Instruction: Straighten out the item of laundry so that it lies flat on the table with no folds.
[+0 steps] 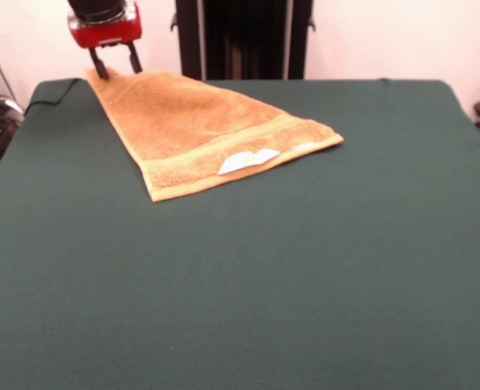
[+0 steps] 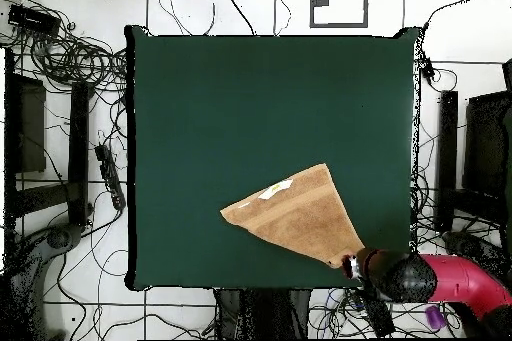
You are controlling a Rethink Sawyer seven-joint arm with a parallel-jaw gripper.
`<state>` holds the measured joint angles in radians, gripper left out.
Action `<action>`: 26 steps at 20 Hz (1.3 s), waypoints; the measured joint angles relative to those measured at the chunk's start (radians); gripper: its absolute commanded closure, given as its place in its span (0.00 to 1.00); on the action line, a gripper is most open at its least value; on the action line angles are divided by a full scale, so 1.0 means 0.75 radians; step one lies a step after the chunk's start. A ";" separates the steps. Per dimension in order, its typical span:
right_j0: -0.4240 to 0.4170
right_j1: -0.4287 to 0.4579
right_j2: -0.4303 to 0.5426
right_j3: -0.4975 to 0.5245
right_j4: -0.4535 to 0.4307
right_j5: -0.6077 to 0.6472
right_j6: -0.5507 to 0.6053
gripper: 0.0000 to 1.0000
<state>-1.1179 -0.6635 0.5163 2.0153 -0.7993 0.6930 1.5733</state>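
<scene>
Front view: towel (image 1: 203,130) lies as a folded triangle at the desk (image 1: 304,268) corner nearest the robot, white label (image 1: 248,160) up. Gripper (image 1: 116,62), fingers spread, straddles its pointed corner. Unfolding not yet done; most work remains.

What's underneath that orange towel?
The towel lies on the green table. It looks folded into a triangle, so a layer of itself probably hides below; nothing else shows.
</scene>
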 measured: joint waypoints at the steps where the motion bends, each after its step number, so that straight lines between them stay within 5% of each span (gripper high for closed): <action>1: 0.009 -0.016 0.001 0.010 0.011 0.000 0.000 0.00; 12: 0.145 -0.143 0.001 0.048 0.141 0.000 0.000 0.00; 26: 0.461 -0.063 -0.106 -0.024 0.172 -0.047 0.000 0.00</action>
<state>-0.7724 -0.7109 0.4372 1.9973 -0.6704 0.6578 1.5735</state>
